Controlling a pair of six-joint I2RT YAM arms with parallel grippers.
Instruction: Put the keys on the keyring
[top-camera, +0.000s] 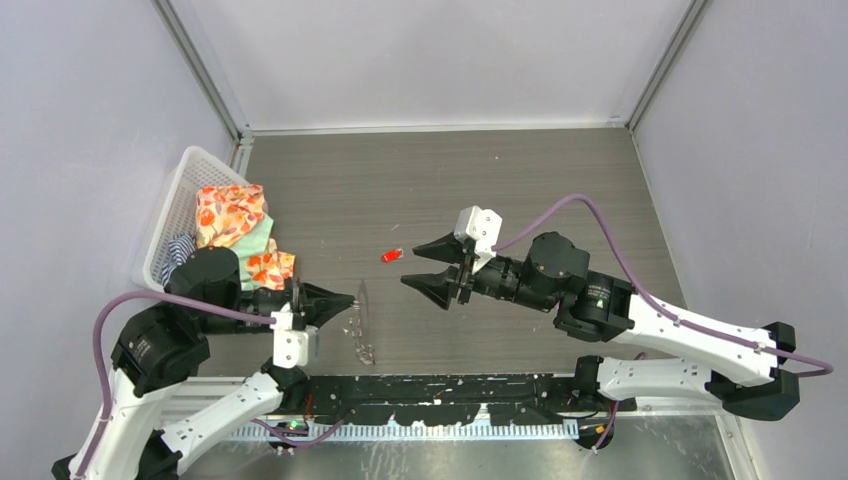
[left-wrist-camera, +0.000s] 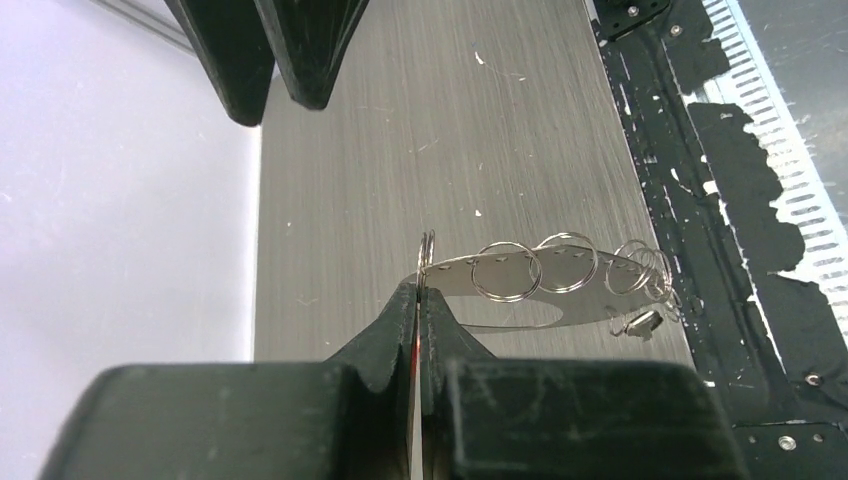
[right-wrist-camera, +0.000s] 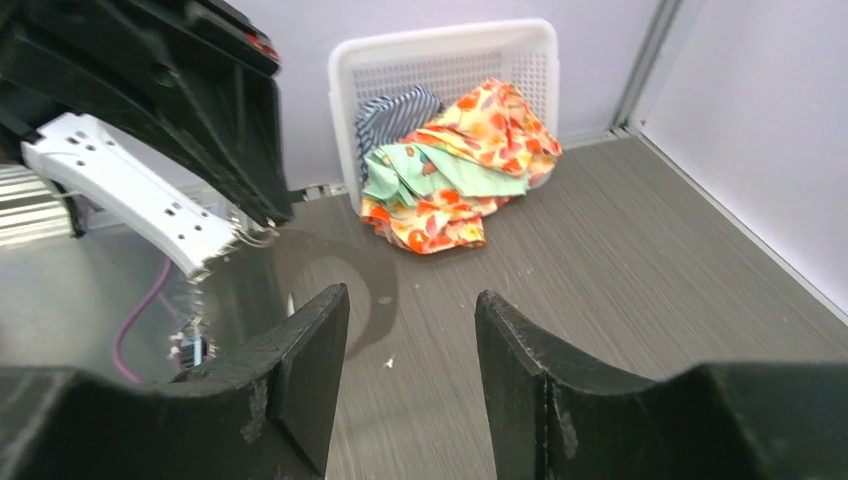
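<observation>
The key (top-camera: 391, 255), tiny with a red head, lies on the grey table, apart from both grippers. My right gripper (top-camera: 408, 266) hovers just right of it, open, with nothing between its fingers (right-wrist-camera: 320, 340). The key is out of the right wrist view. My left gripper (top-camera: 350, 299) is shut on the edge of the keyring (top-camera: 362, 325). In the left wrist view that gripper (left-wrist-camera: 421, 285) pinches the left end of the keyring (left-wrist-camera: 545, 285), a thin silver piece fringed with small wire rings, which stands edge-on above the table.
A white basket (top-camera: 172, 205) with patterned cloths (top-camera: 232, 215) sits at the table's left edge, behind the left arm. The same basket (right-wrist-camera: 440, 55) shows ahead in the right wrist view. A black taped strip (top-camera: 440, 385) runs along the near edge.
</observation>
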